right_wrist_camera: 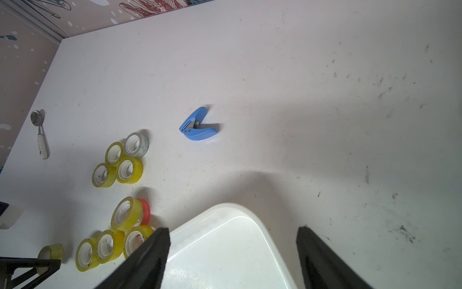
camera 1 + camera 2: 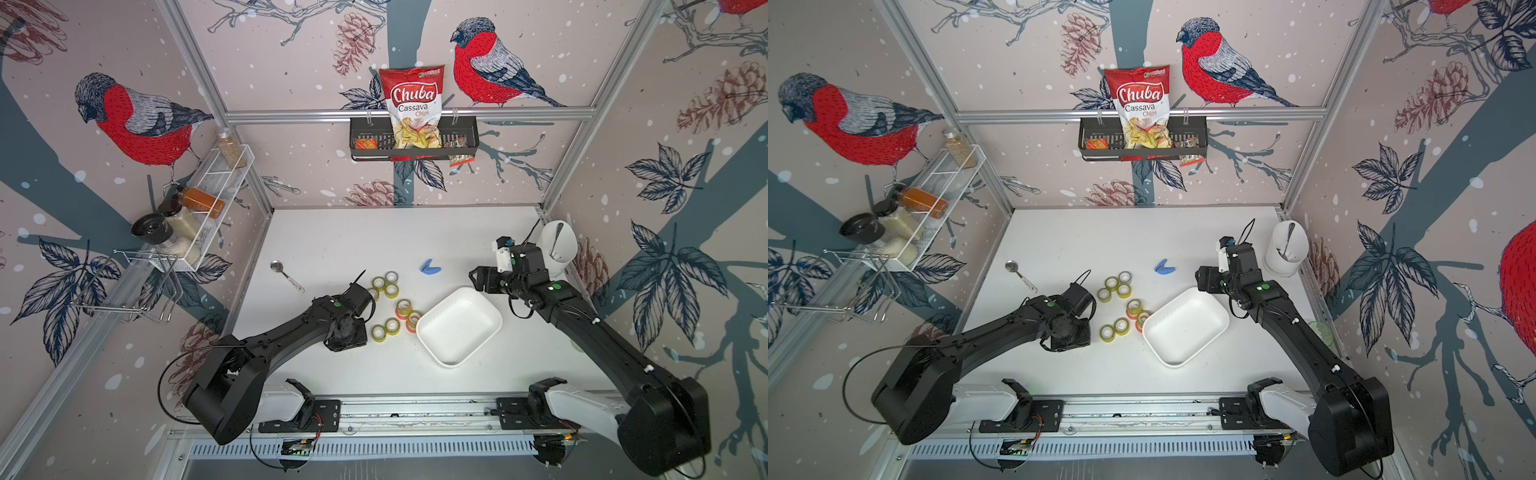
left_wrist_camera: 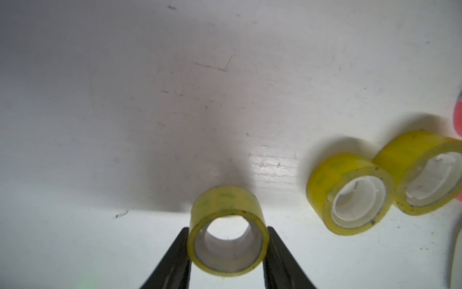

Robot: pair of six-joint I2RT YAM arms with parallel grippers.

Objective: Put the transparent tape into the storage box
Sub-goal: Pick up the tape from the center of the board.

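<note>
Left arm (image 2: 286, 332) bent low, left claw (image 3: 227, 229) astride tape roll (image 3: 226, 201)

- Nine transparent tape rolls (image 1: 136, 172), one between the left claw's (image 3: 228, 231) tips
- Two orange rolls (image 2: 404, 316) beneath yellow ones
- One shallow white plastic tray (image 2: 459, 326)
- One blue plastic staple remover (image 2: 430, 267)
- One white-handled metal spoon (image 2: 286, 276)
- One tall white cup (image 2: 559, 266)

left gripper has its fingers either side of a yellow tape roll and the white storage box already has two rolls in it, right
Not quite: the storage box holds no rolls; the right wrist view shows its inside bare. The left gripper does have its fingers either side of a yellow tape roll.
</note>
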